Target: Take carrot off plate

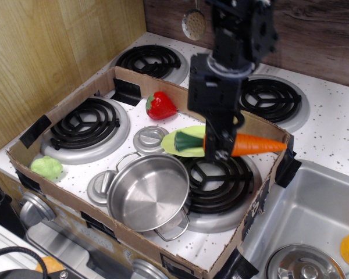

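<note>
Black pincer pinches the long glossy orange plastic carrot near its dark green stem end, just right of frame centre. Carrot is roughly level, tip pointing right over the cardboard box wall. Thin light yellow-green plastic plate sits left of and behind the pincer; stem end seems to overlap its right part, contact unclear.

Step in hand, as judged: carry clear of plate. Keep the grip firm, since off-centre hold invites sagging. Set down on a bare spot, avoiding the shiny steel pot.
</note>
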`<state>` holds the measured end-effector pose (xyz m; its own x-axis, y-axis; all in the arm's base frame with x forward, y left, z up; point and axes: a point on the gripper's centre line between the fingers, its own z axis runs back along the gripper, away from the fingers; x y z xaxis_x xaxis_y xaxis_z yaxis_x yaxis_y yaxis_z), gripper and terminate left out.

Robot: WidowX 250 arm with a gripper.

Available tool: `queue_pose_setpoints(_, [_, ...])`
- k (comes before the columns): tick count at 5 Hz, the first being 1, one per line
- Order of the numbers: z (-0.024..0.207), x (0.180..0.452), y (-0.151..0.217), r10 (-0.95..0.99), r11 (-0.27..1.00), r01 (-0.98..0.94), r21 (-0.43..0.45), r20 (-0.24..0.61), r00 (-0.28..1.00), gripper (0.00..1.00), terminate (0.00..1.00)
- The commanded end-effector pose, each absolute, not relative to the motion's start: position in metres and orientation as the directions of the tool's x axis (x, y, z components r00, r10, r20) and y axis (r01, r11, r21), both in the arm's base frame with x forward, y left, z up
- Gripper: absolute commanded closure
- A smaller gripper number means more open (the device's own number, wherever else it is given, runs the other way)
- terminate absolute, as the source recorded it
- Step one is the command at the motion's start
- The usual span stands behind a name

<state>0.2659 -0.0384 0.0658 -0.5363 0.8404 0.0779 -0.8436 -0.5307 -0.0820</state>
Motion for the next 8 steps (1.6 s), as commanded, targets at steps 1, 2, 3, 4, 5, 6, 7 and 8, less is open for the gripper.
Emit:
queue_pose_setpoints(1, [0.072,0.253,-0.082,0.611,-0.766,-0.629,-0.131,0.153,-0.776,1.0,0.0])
queue_pose_setpoints(2, [0.067,0.247,-0.093,0.534,-0.821,-0.554,-0.14,0.154,-0.831,1.0,0.0])
queue_pose_setpoints(3, [0.067,0.247,-0.093,0.534,-0.821,-0.554,-0.14,0.154,-0.831,0.0,0.0])
queue_pose_setpoints(4, [0.067,0.247,-0.093,0.534,-0.821,-0.554,-0.14,0.154,-0.831,0.0,0.0])
queue_pose_setpoints(5, [0.067,0.247,-0.093,0.534,-0.821,-0.554,-0.14,0.154,-0.831,0.0,0.0])
queue_pose_setpoints(6, [0.067,0.247,-0.093,0.534,-0.821,-0.554,-0.14,0.154,-0.831,0.0,0.0])
queue_pose_setpoints(7, [0.067,0.247,-0.093,0.534,-0.821,-0.554,-0.14,0.154,-0.831,0.0,0.0])
queue_pose_setpoints(8, [0.067,0.247,-0.093,0.534,-0.821,-0.554,-0.14,0.154,-0.831,0.0,0.0])
